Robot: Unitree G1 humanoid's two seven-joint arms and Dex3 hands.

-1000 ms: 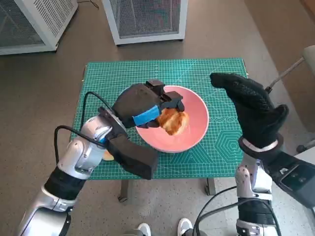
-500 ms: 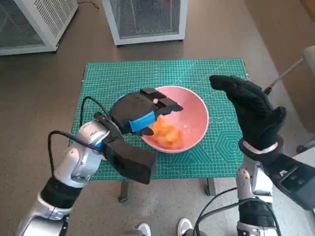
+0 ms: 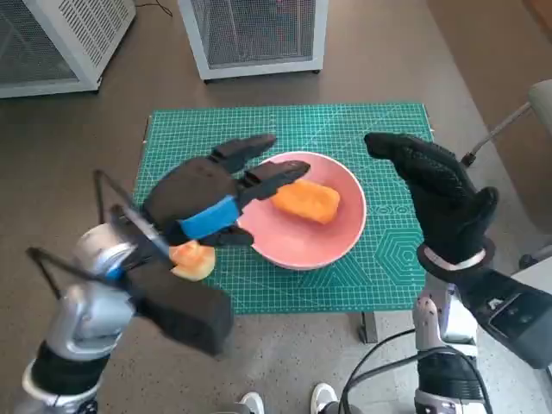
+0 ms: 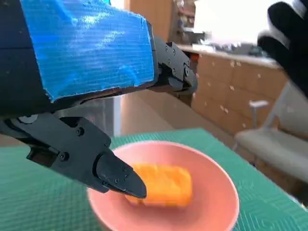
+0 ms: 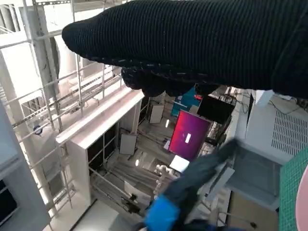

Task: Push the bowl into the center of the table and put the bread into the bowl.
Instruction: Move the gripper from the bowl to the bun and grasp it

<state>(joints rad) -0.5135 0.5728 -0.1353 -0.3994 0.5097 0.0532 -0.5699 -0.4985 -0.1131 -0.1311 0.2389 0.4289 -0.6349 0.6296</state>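
One golden-orange bread (image 3: 307,200) (blocky, smooth) lies inside pink bowl (image 3: 345,235).

Robotics lab, green cutting mat (image 3: 362,129) on small table; white perforated equipment cabinets (image 3: 254,34) on grey floor

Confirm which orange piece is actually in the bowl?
The bread lying inside the pink bowl. The other orange piece sits on the green mat under the left hand.

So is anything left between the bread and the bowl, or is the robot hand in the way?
Nothing visible stands in the way: the bread already lies inside the bowl. The left robot hand hovers open at the bowl's rim, its fingers holding nothing. The right robot hand hangs apart beside the bowl.
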